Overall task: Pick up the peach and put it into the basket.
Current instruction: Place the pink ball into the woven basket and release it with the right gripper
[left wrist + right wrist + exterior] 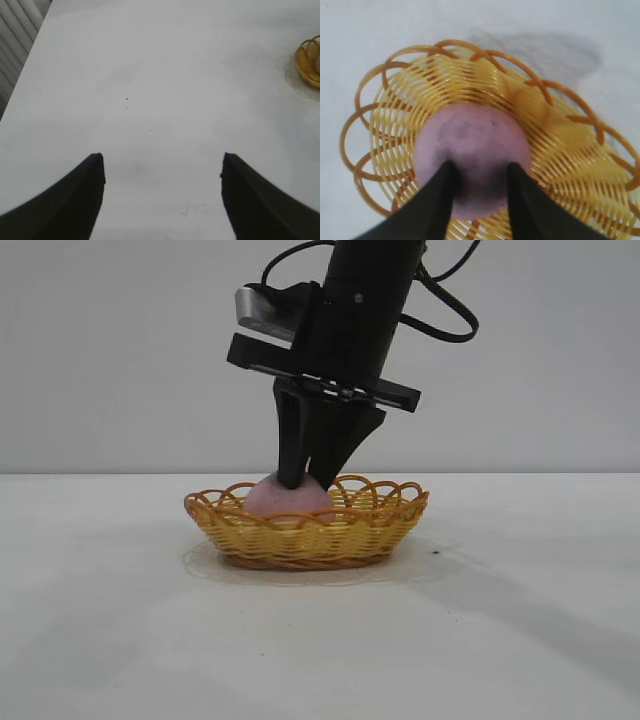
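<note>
The pink-mauve peach (290, 502) sits inside the yellow wicker basket (300, 540) at the middle of the table, towards the basket's left end. My right gripper (306, 482) comes down from above and is opening at the peach's top, one finger on each side. In the right wrist view the peach (472, 145) lies on the basket's weave (560, 145) with my gripper (481, 167) pressed into it. My left gripper (162, 157) is open and empty over bare table, far from the basket (307, 60); it does not show in the exterior view.
The white table (120, 640) spreads out flat on all sides of the basket. The right arm's black body and cables (360, 320) hang above the basket. A slatted surface (12, 35) lies past the table's edge in the left wrist view.
</note>
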`<action>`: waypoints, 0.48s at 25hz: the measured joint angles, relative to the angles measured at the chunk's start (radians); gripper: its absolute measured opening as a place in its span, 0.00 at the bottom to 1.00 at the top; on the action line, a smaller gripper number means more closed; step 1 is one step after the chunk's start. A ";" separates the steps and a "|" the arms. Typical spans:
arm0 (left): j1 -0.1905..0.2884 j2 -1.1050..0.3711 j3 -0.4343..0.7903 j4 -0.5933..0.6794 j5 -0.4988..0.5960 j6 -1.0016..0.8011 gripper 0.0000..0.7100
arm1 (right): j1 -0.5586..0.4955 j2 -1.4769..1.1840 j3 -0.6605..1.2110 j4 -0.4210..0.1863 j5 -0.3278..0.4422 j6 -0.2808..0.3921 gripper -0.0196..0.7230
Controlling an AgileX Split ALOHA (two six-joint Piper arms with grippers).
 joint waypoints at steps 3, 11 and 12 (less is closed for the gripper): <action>0.000 0.000 0.000 0.000 0.000 0.000 0.62 | -0.004 -0.042 0.001 0.000 -0.005 0.028 0.54; 0.000 0.000 0.000 0.000 0.000 0.000 0.62 | -0.227 -0.155 0.002 -0.207 0.004 0.302 0.57; 0.000 0.000 0.000 0.000 0.000 0.000 0.62 | -0.264 -0.150 0.010 -0.242 0.023 0.326 0.57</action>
